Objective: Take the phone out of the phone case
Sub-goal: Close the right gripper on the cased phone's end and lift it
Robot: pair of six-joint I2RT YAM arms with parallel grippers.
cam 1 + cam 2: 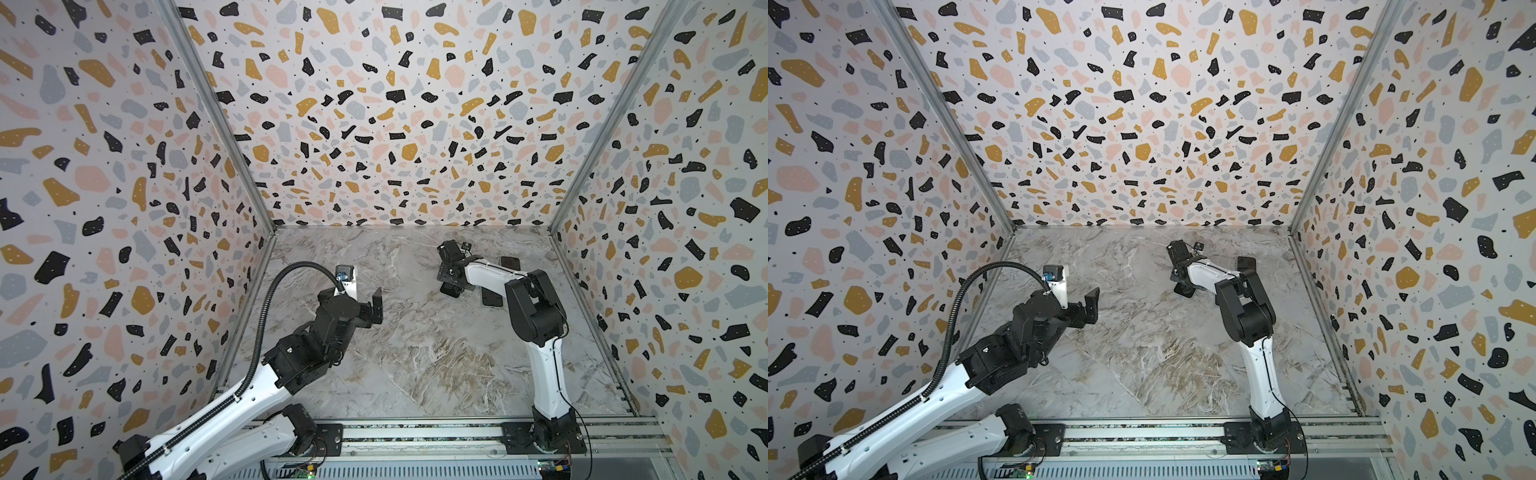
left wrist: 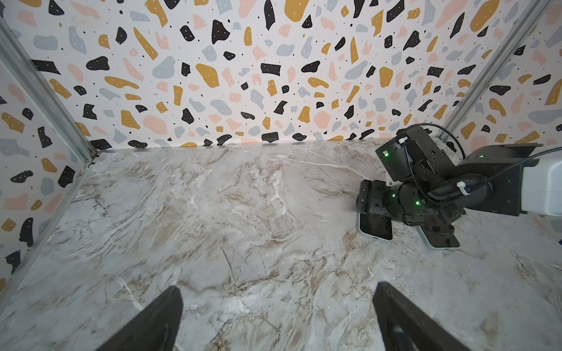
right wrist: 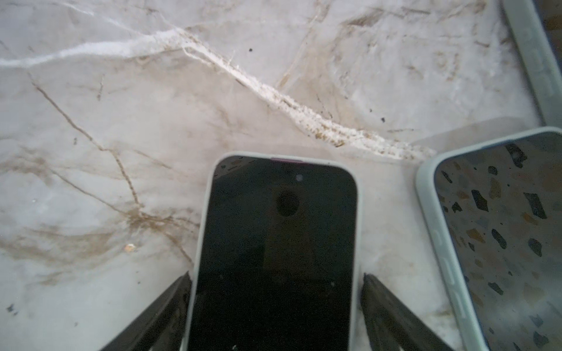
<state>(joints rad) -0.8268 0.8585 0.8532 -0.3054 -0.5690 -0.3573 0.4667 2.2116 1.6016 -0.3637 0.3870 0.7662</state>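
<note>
A dark-screened phone [image 3: 273, 243] lies face up on the marble table in a pale grey-green phone case [image 3: 199, 243]. My right gripper [image 3: 276, 276] is lowered over it, open, one finger on each long side of the case. One finger touches the rim; a thin gap shows at the other. In both top views the right gripper [image 1: 451, 286] [image 1: 1183, 289] sits at the back right, with the phone [image 1: 451, 293] mostly hidden under it. My left gripper [image 2: 277, 287] [image 1: 376, 305] hangs open and empty over the table's left side.
A second cased phone [image 3: 501, 243] [image 2: 441, 240] lies close beside the first. Another pale case edge [image 3: 535, 54] shows further off, near the right wall [image 1: 510, 262]. Patterned walls enclose the table on three sides. The arms' rail [image 1: 415, 436] runs along the front.
</note>
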